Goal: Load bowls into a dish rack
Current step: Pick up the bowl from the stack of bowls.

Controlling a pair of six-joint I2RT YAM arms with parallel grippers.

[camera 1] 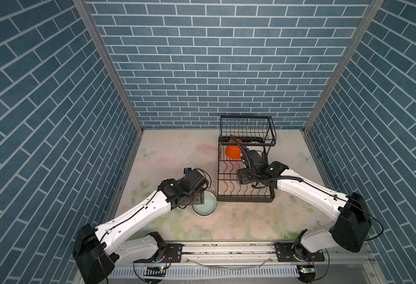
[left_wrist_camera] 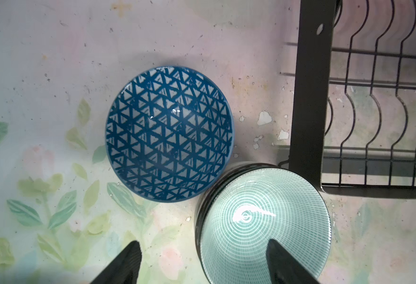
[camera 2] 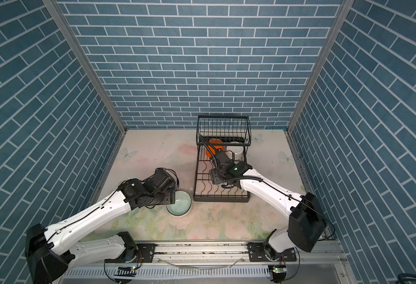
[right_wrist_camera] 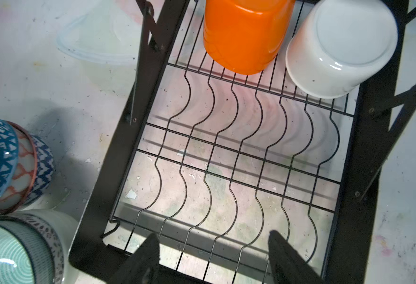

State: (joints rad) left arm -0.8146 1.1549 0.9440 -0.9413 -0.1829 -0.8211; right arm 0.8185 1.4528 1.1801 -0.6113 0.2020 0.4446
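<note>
Starting at the left fingers [left_wrist_camera: 130,260], we find them spread and holding nothing. One black tip hangs over the inside of the pale mint green ceramic bowl [left_wrist_camera: 263,221] and the other outside its wall, so the rim lies between them. That bowl, glazed with fine white rings, tops a small nested stack just beside the near corner of the black wire dish rack [left_wrist_camera: 307,98], on the floral-printed desk [left_wrist_camera: 54,98]. Against that stack, touching or very nearly so and slightly farther from the rack, sits the blue-and-white triangle-patterned bowl [left_wrist_camera: 170,132]. The right wrist view shows it nested in a reddish-brown veined bowl [right_wrist_camera: 24,172], itself in a blue zigzag one.

The right fingers [right_wrist_camera: 283,250] are likewise apart and empty, above the near end of the rack's wavy-wired lower tray. At the tray's far end, under the raised basket, a glossy orange bowl [right_wrist_camera: 243,34] and a plain white bowl [right_wrist_camera: 339,46] lie mouth-down, side by side.

We judge these bowls stiff, fairly weighty for their size, slick with glaze and easy to chip against wire or each other. The best hold looks like a pinch across the rim wall, one finger inside and one out. Because the mint bowl is nested, the bowl beneath may cling or drag, so we would lift it straight up. The curved wires should cradle a round wall.
</note>
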